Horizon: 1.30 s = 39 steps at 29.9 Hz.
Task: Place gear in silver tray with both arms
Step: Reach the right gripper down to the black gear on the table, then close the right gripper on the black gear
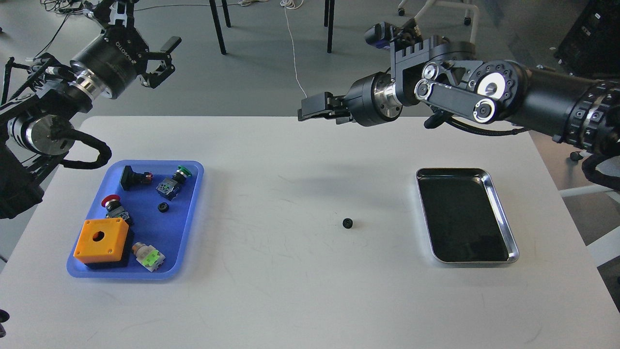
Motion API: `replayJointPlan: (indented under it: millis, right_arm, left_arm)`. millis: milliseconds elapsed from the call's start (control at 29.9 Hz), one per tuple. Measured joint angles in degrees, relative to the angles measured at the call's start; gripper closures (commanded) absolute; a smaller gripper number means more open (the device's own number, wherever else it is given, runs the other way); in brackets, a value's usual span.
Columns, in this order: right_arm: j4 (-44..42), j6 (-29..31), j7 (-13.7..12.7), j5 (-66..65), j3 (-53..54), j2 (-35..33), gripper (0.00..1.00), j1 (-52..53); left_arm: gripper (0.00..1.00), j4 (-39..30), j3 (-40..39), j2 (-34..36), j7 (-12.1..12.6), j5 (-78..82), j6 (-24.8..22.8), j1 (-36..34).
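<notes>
Worktop (300,291): white, carries all items. Right arm (484,97): raised over the far edge, its claw (310,109) pointing left, fingers pressed together, holding nothing. Left arm (58,106): raised at far left, its claw (162,60) spread, holding nothing. Blue tray (191,218): left side, holds an orange box (101,241), several push-button switches and one small black gear (163,207). Silver tray (503,213): right side, dark bottom bare. Gear (347,223): small, black, lying on the bare worktop between the two trays, nearer the silver tray.
</notes>
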Motion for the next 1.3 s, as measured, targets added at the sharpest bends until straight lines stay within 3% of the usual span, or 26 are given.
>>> replayJointPlan:
  millis: [167,368,568,902,1303]
  right_arm:
    - [3.5,0.0,4.9,-11.9,-6.6,3.7,0.07,0.2]
    - [5.4,-0.8,6.5,-18.7,-12.4,4.1,0.10,-0.1]
    - [5.0,-4.1,8.3,-19.5,-16.4,4.1,0.20,-1.9]
    - [4.8,-6.4,9.3,-18.9,-17.2,4.1,0.23,-5.2]
    - [2.8,-7.1,9.3,-19.2,-17.4,4.1,0.37,-8.5]
  left_arm:
    - [0.03,-0.5,-2.5,1.1,0.1,-0.4,-0.1,1.0]
    - [0.03,-0.5,-3.3,1.2,0.1,-0.5,-0.1,1.2]
    - [0.03,-0.6,-3.4,1.2,0.0,-0.5,-0.1,1.3]
    - [0.03,-0.6,-3.4,1.9,-0.2,-0.4,-0.1,1.4]
    - [0.03,-0.6,-3.3,2.5,0.0,-0.3,-0.1,2.2]
